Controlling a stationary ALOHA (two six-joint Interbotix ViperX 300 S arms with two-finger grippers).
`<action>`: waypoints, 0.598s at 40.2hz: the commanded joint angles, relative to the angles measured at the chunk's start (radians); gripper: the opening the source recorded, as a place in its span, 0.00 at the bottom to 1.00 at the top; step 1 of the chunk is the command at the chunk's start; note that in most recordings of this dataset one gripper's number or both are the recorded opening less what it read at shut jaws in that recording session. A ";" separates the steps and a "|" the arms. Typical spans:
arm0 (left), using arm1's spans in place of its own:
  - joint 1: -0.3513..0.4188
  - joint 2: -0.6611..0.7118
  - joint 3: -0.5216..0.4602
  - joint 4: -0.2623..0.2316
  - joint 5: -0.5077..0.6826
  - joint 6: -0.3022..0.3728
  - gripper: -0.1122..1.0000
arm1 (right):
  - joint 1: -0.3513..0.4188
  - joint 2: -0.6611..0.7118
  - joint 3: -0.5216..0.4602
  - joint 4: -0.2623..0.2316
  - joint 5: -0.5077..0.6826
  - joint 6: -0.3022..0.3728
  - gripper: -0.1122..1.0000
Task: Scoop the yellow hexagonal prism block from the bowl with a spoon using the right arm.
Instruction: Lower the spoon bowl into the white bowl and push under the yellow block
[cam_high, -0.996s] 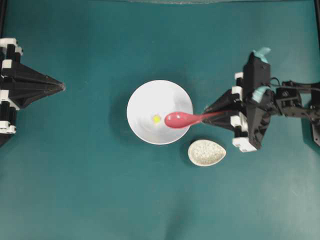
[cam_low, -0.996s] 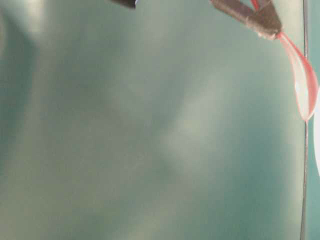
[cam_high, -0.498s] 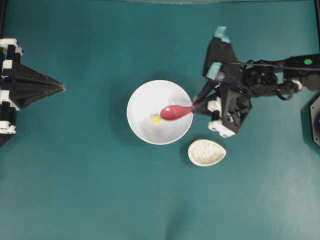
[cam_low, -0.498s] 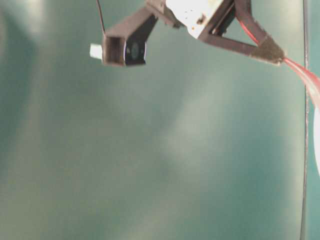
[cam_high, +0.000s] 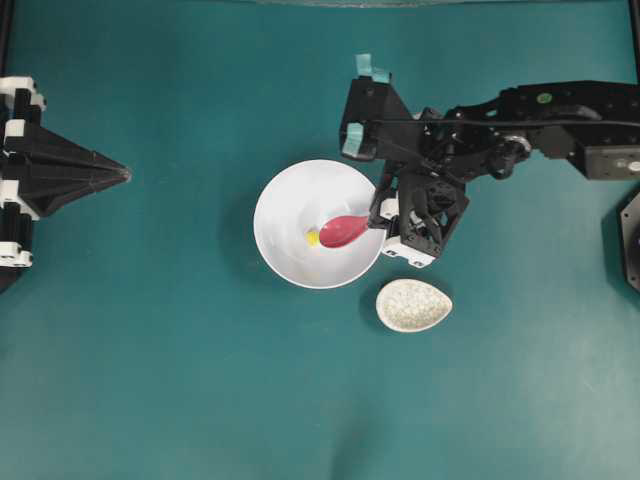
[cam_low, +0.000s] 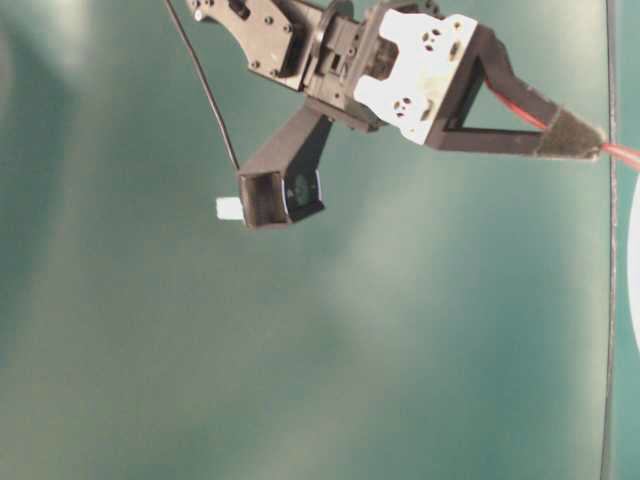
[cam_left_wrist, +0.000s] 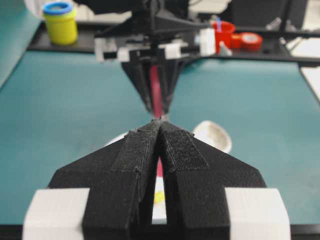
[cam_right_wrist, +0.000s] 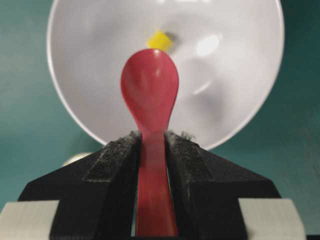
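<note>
The white bowl (cam_high: 290, 205) sits mid-table and fills the top of the right wrist view (cam_right_wrist: 225, 75). The tiny yellow block (cam_high: 312, 238) lies in it, also seen in the right wrist view (cam_right_wrist: 159, 40). My right gripper (cam_high: 378, 222) is shut on the handle of the pink-red spoon (cam_high: 343, 231), at the bowl's right rim. The scoop (cam_right_wrist: 150, 85) is inside the bowl, its tip touching or just short of the block. In the table-level view the right gripper (cam_low: 590, 145) holds the handle at the right edge. My left gripper (cam_high: 125, 175) is shut and empty, far left.
The speckled egg-shaped spoon rest (cam_high: 413, 305) lies just below-right of the bowl, under the right gripper's body. A yellow jar (cam_left_wrist: 60, 21) and red items (cam_left_wrist: 235, 35) stand beyond the table's far edge in the left wrist view.
My right arm has swung left and lowered the spoon a little; the scoop, already over the bowl, moved closer to the yellow block. The left arm has not moved.
</note>
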 joint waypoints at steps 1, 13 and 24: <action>0.002 0.005 -0.021 0.003 -0.008 0.002 0.09 | -0.003 -0.005 -0.034 -0.034 0.023 0.026 0.31; 0.002 0.005 -0.020 0.003 -0.006 0.002 0.09 | -0.003 0.012 -0.040 -0.078 0.035 0.060 0.31; 0.002 0.005 -0.020 0.003 -0.006 0.002 0.09 | 0.000 0.052 -0.040 -0.080 0.028 0.054 0.31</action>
